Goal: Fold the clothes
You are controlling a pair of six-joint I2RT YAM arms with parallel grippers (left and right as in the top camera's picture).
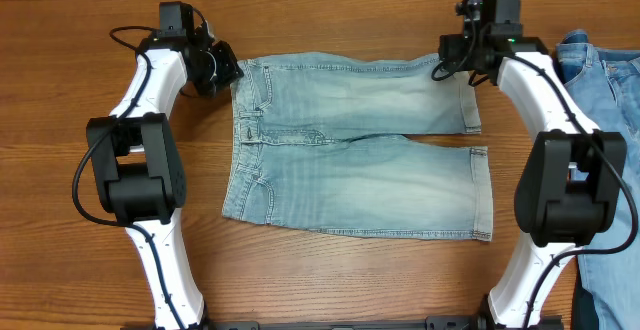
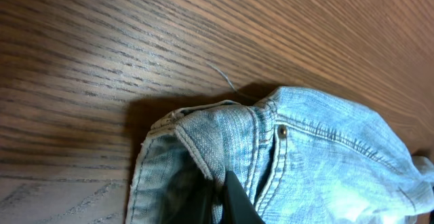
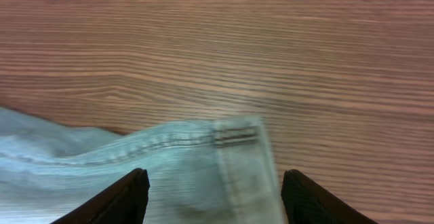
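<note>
Wood-grain tabletop point(image 1: 330, 10) carries the pale denim shorts point(image 1: 350, 160), spread flat in the middle, waistband toward the left arm and both legs running toward the right arm; the first fold looks to be the step in hand, with each arm at a far corner of the garment. Left end effector point(image 2: 224, 200) is closed narrow on the far waistband corner point(image 2: 203, 125), the cloth there bunched and raised off the wood; right end effector point(image 3: 215, 197) stands wide, its fingers point(image 3: 129, 197) still above the far leg's hem corner point(image 3: 237, 139) without yet pinching it. Next move, I judge, calls for the right to close on that hem, then both to lift together and carry the far edge over the near leg, kept level so the halves match. No container is in view; a deeper-blue denim garment point(image 1: 600, 60) lies apart at the right edge.
</note>
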